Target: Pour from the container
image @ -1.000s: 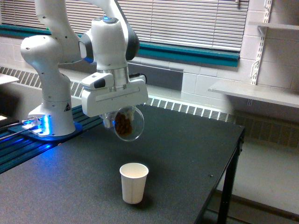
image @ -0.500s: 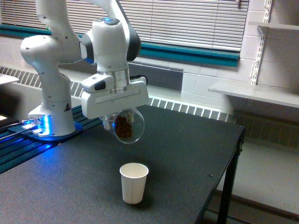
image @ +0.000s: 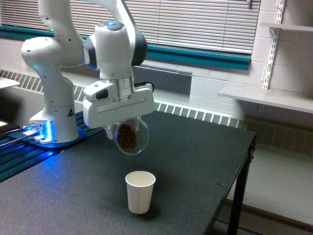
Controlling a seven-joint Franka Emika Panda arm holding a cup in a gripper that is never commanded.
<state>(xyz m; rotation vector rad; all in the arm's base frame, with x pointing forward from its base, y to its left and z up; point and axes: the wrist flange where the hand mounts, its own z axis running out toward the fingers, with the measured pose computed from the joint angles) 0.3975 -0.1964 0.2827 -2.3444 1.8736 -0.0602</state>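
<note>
Since a second ago the container (image: pixel 130 137) has drifted toward the exterior view's left and tipped a little further, so its round clear side now faces the camera more squarely, while the white paper cup (image: pixel 140 191) has not moved. That cup stands nearest you, upright on the black table (image: pixel 195 147), mouth open and nothing visible inside from this angle. Above it and slightly to the exterior view's left hangs the container, well clear of the cup's rim, with a clump of brown bits (image: pixel 127 135) resting against its lower wall. The gripper (image: pixel 120 128) is clenched on the container, though the fingers themselves are mostly hidden under the white hand housing. For a clean pour, you probably want the container's lip brought directly over the cup's mouth before you tip more, since it looks offset to one side now. Rotate slowly, as the bits may slide out all at once and bounce off the rim. Behind, the robot base (image: pixel 51 117) glows blue at its foot.
</note>
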